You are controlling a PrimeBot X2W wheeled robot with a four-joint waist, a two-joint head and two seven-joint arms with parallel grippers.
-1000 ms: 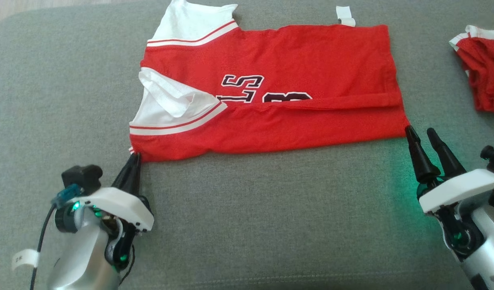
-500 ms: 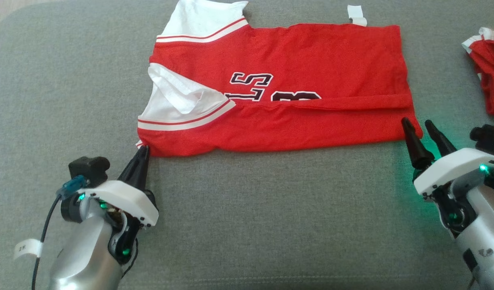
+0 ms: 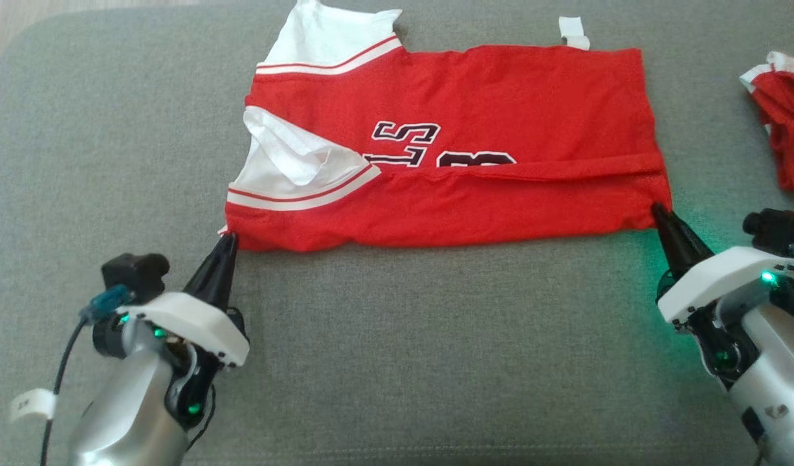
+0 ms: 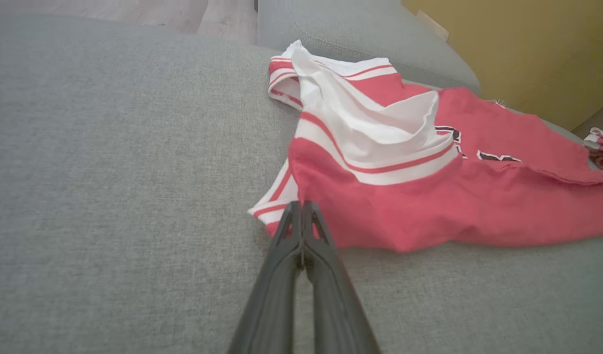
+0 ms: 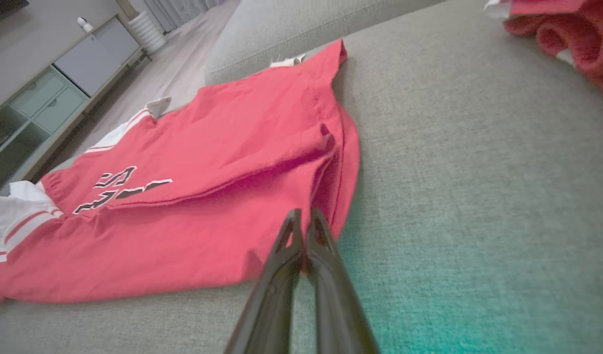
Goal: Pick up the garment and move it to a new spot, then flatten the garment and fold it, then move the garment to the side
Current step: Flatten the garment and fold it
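The garment (image 3: 474, 129) is a red jersey with white sleeves and dark lettering, lying flat on the grey cushion with its near long edge folded over. My left gripper (image 3: 227, 238) is shut on the garment's near left corner; in the left wrist view the tips of the left gripper (image 4: 301, 206) pinch the red hem of the garment (image 4: 429, 196). My right gripper (image 3: 659, 210) is shut on the near right corner; in the right wrist view the right gripper (image 5: 303, 214) clamps the edge of the garment (image 5: 193, 196).
Another red and white garment (image 3: 782, 116) lies bunched at the far right of the cushion (image 3: 397, 336), also seen as a red heap (image 5: 571, 29) in the right wrist view. A yellow wall (image 4: 527, 44) stands behind. A low cabinet (image 5: 60, 78) stands across the floor.
My right gripper, open a second ago beside the near right corner, has shut on it. The left gripper stays shut on the left corner. The head camera has shifted slightly.
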